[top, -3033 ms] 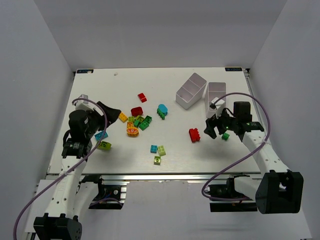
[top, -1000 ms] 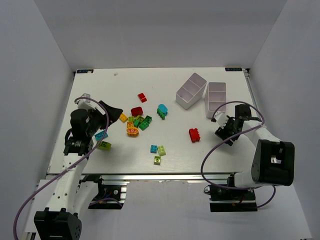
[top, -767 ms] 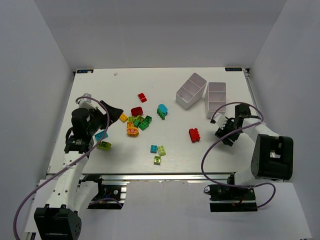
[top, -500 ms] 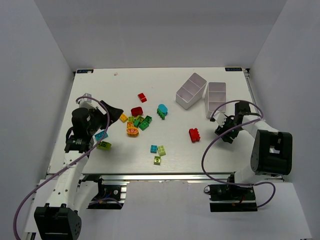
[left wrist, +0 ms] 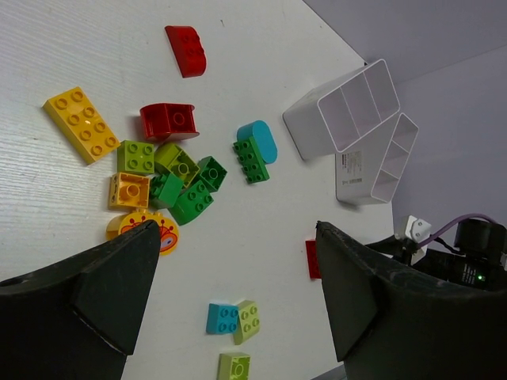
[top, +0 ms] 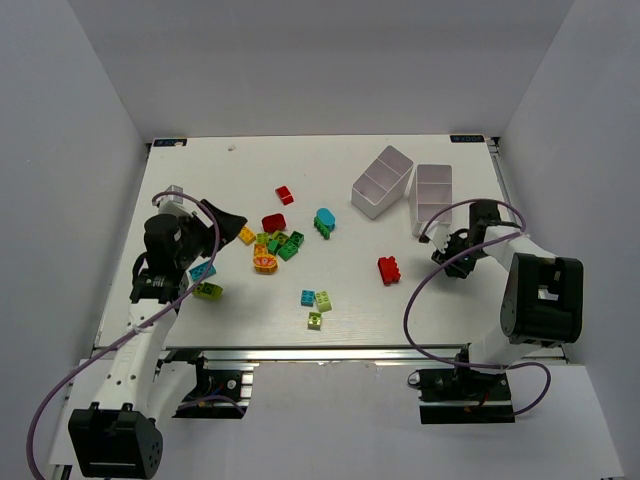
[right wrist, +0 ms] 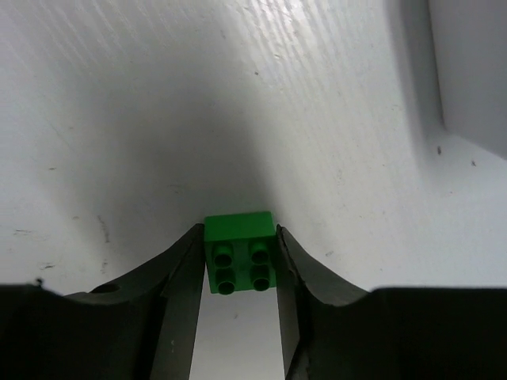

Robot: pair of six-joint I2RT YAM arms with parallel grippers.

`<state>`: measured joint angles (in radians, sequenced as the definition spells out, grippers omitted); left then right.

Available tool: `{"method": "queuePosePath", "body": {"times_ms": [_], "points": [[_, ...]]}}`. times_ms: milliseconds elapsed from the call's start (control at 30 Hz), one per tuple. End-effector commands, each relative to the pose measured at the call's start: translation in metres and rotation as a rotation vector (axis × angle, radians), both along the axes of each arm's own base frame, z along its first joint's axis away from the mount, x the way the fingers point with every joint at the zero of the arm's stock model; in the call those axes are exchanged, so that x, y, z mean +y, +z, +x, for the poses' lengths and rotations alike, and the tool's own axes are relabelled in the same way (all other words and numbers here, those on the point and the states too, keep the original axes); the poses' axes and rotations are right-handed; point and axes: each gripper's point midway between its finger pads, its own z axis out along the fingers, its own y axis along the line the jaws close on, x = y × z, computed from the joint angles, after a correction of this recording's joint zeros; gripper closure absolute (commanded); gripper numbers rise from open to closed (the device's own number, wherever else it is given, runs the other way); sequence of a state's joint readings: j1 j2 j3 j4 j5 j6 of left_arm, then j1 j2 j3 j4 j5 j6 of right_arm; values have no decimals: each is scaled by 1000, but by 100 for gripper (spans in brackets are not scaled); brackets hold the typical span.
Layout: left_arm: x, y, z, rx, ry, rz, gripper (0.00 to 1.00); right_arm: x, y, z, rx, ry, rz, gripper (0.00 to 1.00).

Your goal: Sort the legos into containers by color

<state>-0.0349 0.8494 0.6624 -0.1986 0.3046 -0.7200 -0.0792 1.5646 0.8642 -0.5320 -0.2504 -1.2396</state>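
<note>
Green brick (right wrist: 238, 231), black right gripper (right wrist: 239, 255), white table (right wrist: 158, 111).

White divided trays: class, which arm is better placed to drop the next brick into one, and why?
Right, probably. The right arm's fingers are shut on a small green studded plastic brick close beside the white divided plastic trays; the left arm's fingers are open, empty, across the table.
</note>
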Motion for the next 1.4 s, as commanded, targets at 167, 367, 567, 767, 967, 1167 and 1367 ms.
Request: {"method": "queuePosePath", "body": {"times_ms": [167,367,567,767,967,1167,1367], "points": [[-5,4,3,-26,-24,-19,12,56,74,13,-29,-15,342,96],[-8,3,5,-24,-32,-48,12,84,156,64,-122,-183,610,100],[-10,4,7,-20,-44,-50,12,65,217,153,-352,-537,768,100],[-10,8,6,-27,-28,-76,13,52,215,202,-402,-889,804,100],[-8,10,3,-32,-10,-89,13,50,217,219,-481,-960,848,100],[-8,8,2,-23,-9,-92,13,45,211,226,-530,-961,843,92],[-8,9,3,-24,-5,-89,13,58,198,228,-503,-944,817,83]]}}
